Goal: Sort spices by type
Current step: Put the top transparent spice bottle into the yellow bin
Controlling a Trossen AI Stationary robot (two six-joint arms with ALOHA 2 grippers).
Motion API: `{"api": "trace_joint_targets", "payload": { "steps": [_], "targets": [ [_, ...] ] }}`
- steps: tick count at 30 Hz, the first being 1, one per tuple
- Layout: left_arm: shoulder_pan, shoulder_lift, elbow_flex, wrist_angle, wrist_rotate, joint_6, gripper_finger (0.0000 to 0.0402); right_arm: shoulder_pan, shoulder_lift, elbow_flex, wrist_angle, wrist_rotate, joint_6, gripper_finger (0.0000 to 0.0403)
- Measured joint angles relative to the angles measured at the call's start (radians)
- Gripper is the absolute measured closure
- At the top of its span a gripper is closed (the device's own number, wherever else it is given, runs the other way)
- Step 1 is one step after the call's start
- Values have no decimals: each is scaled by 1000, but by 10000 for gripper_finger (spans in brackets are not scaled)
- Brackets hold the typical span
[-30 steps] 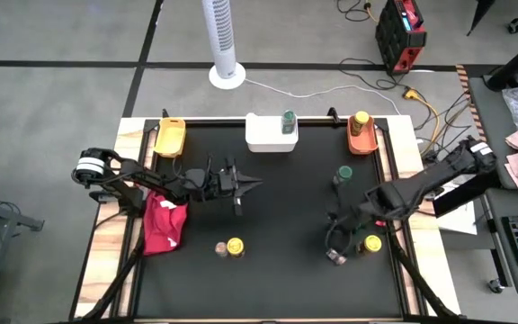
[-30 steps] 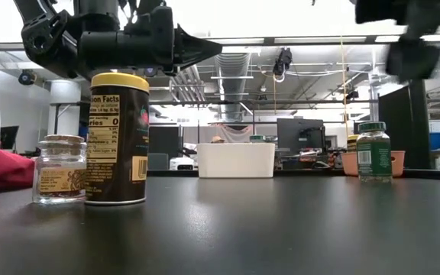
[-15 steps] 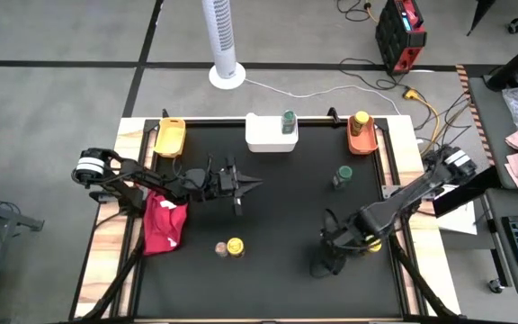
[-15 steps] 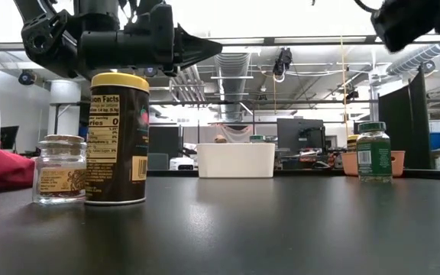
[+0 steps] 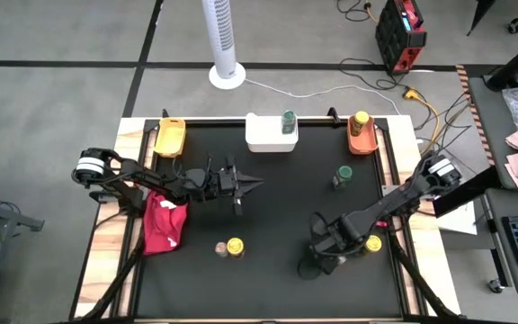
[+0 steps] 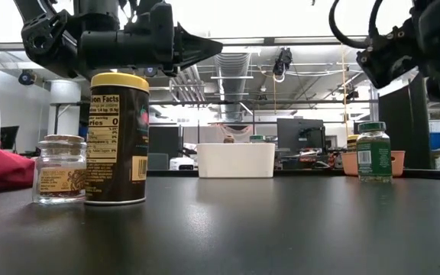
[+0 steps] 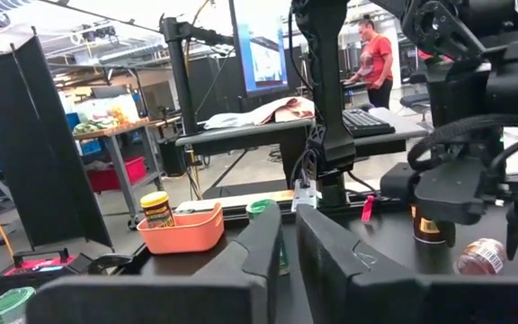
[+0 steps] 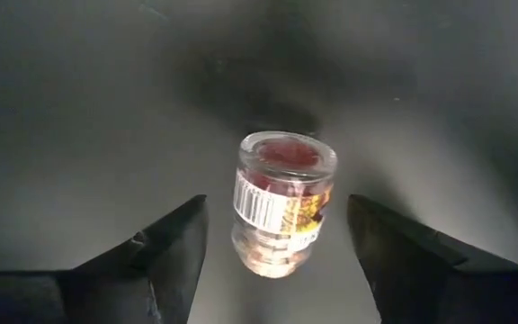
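Observation:
A small clear jar of red spice (image 8: 281,202) lies on its side on the black table between the open fingers of my right gripper (image 8: 275,211), which points down over it near the table's right front (image 5: 317,255) without touching it. A yellow-lidded jar (image 5: 373,243) stands close beside it. My left gripper (image 5: 252,184) is shut and held level above the table's left middle. Another yellow-lidded jar (image 5: 235,246) and a small clear jar (image 5: 220,247) stand at the front left. A green-lidded jar (image 5: 343,174) stands toward the back right.
At the far edge are a yellow tray (image 5: 170,135), a white tray (image 5: 268,135) holding a green-lidded jar (image 5: 288,121), and an orange tray (image 5: 361,139) holding a yellow-lidded jar (image 5: 361,119). A red cloth (image 5: 165,223) lies at the left edge.
My right gripper has come down and moved toward the table's front edge, tipping from a slant to point almost straight down. It now stands over the small clear jar, which has stayed in place.

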Motion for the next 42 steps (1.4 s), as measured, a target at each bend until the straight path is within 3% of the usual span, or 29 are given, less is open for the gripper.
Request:
{"api": "trace_joint_targets", "payload": {
  "steps": [11, 14, 17, 18, 25, 30, 35, 38, 42],
  "targets": [
    [0, 0, 0, 2, 0, 0, 338, -5, 120, -4, 15, 1, -87, 128],
    [0, 0, 0, 2, 0, -10, 333, -13, 137, -5, 40, 2, -118, 154],
    [0, 0, 0, 1, 0, -11, 333, -23, 137, -5, 45, 2, -140, 206],
    [0, 0, 0, 1, 0, -11, 333, -27, 136, -5, 45, 1, -145, 220],
    [0, 0, 0, 2, 0, -10, 333, -46, 87, -5, 44, 4, -190, 222],
    [0, 0, 0, 2, 1, 12, 332, -68, -22, -3, 70, 120, -216, 222],
    [-6, -22, 0, 0, 41, 52, 314, -122, -173, -24, 266, 270, -353, 222],
    [-21, -50, 0, -10, 142, 86, 284, -179, -256, -79, 502, 305, -488, 222],
    [-47, -79, 0, -46, 151, 153, 231, -268, -326, -191, 894, 314, -641, 222]
  ]
}}
